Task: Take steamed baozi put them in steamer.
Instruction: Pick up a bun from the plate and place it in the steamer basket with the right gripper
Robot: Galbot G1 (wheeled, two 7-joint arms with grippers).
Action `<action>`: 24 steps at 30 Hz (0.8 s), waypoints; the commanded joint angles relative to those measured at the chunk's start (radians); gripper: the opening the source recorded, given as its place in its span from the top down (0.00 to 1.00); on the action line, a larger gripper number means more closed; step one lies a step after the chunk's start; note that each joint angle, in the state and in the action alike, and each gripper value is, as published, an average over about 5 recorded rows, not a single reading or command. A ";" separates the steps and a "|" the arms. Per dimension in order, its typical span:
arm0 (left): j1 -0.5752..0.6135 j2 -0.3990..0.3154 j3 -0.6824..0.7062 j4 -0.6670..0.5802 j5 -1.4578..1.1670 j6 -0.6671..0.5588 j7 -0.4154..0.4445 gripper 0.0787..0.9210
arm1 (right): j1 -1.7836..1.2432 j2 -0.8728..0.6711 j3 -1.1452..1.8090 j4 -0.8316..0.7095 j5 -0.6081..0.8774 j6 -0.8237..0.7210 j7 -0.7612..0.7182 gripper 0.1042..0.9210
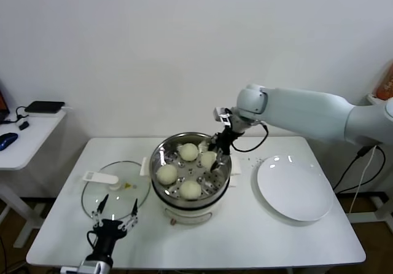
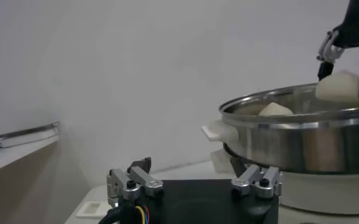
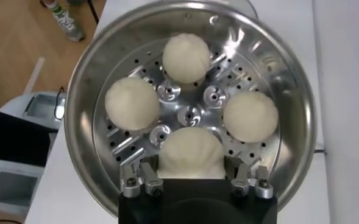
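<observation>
Right pincer [image 3: 193, 179] hangs over the steamer [image 1: 161, 153], fingers clamped on the fourth baozi [image 3: 191, 153], which sits directly beneath it among three others; left pincer [image 1: 115, 214], fingers apart, waits raised at the table's near edge.

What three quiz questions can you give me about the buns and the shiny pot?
1. How many small round cream-white dough buns lie in the round shiny stainless-steel steamer basket?
2. True or false: the round white plate has nothing on it.
3. Which arm reaches over the basket: A) left B) right?
Key: 1 four; 2 true; 3 B, with the right pincer around one bun.
</observation>
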State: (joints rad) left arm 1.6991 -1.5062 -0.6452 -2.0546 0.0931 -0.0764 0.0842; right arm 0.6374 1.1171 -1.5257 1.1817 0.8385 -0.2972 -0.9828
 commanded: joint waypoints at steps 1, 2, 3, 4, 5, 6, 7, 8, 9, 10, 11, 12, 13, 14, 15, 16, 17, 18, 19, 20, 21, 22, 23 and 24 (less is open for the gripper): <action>0.002 0.001 0.000 0.004 0.000 -0.001 0.000 0.12 | -0.049 0.003 0.001 -0.016 -0.040 -0.003 0.010 0.28; 0.002 0.001 0.000 0.004 0.000 -0.001 0.000 0.12 | -0.050 0.004 0.001 -0.019 -0.042 -0.003 0.009 0.28; 0.002 0.001 0.000 0.003 0.000 -0.001 0.000 0.12 | -0.052 0.005 0.002 -0.022 -0.045 -0.002 0.009 0.28; 0.003 0.001 -0.001 0.003 0.000 -0.001 0.000 0.12 | -0.052 0.005 0.002 -0.025 -0.047 -0.002 0.009 0.28; 0.004 0.001 -0.001 0.003 0.000 -0.001 -0.001 0.12 | -0.053 0.006 0.003 -0.027 -0.049 -0.002 0.009 0.28; 0.004 0.001 -0.001 0.003 0.000 -0.002 -0.001 0.12 | -0.054 0.006 0.003 -0.029 -0.051 -0.002 0.009 0.28; 0.004 0.001 -0.002 0.003 0.000 -0.002 -0.001 0.12 | -0.055 0.006 0.003 -0.030 -0.053 -0.002 0.008 0.28; 0.005 0.001 -0.002 0.003 0.000 -0.002 -0.001 0.12 | -0.056 0.006 0.004 -0.031 -0.055 -0.002 0.009 0.28; 0.005 0.001 -0.002 0.003 0.000 -0.002 -0.001 0.12 | -0.057 0.007 0.004 -0.033 -0.056 -0.002 0.009 0.28; 0.005 0.001 -0.002 0.003 0.000 -0.003 -0.001 0.12 | -0.058 0.007 0.005 -0.034 -0.059 -0.001 0.009 0.28; 0.005 0.001 -0.002 0.002 0.000 -0.003 -0.001 0.12 | -0.059 0.007 0.006 -0.035 -0.060 -0.001 0.010 0.28; 0.006 0.001 -0.002 0.002 0.000 -0.003 -0.001 0.12 | -0.060 0.007 0.007 -0.035 -0.062 -0.001 0.010 0.28; 0.006 0.001 -0.001 0.002 0.000 -0.003 -0.001 0.12 | -0.061 0.007 0.008 -0.035 -0.063 -0.001 0.011 0.28; 0.006 0.001 -0.001 0.003 0.000 -0.003 -0.001 0.12 | -0.063 0.007 0.010 -0.035 -0.064 -0.001 0.012 0.28; 0.006 0.001 -0.001 0.003 0.000 -0.003 -0.001 0.12 | -0.064 0.008 0.011 -0.034 -0.064 -0.001 0.013 0.27; 0.006 0.001 -0.001 0.003 0.000 -0.004 -0.001 0.12 | -0.065 0.008 0.011 -0.034 -0.064 -0.001 0.015 0.27; 0.006 0.000 -0.001 0.003 0.000 -0.004 -0.001 0.12 | -0.066 0.008 0.012 -0.033 -0.065 -0.001 0.017 0.27; 0.006 0.000 0.000 0.003 0.000 -0.004 -0.001 0.12 | -0.067 0.009 0.013 -0.034 -0.064 -0.001 0.018 0.27; 0.006 0.000 -0.001 0.003 0.000 -0.004 -0.001 0.12 | -0.068 0.009 0.014 -0.034 -0.064 -0.001 0.019 0.26; 0.006 0.000 -0.001 0.003 0.000 -0.004 -0.001 0.12 | -0.068 0.010 0.015 -0.034 -0.063 -0.001 0.020 0.25; 0.006 0.000 -0.001 0.003 0.000 -0.004 -0.001 0.12 | -0.069 0.010 0.016 -0.035 -0.062 -0.001 0.019 0.24; 0.006 0.001 -0.002 0.003 0.000 -0.004 -0.001 0.12 | -0.068 0.011 0.018 -0.035 -0.061 -0.001 0.018 0.22; 0.006 0.001 -0.002 0.003 0.000 -0.004 -0.001 0.12 | -0.068 0.011 0.019 -0.035 -0.060 -0.001 0.017 0.19; 0.006 0.001 -0.002 0.003 0.000 -0.004 -0.001 0.12 | -0.067 0.012 0.021 -0.036 -0.059 -0.002 0.016 0.17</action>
State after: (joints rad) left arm 1.7046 -1.5061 -0.6466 -2.0528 0.0928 -0.0801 0.0835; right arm 0.5744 1.1267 -1.5109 1.1503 0.7837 -0.2984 -0.9666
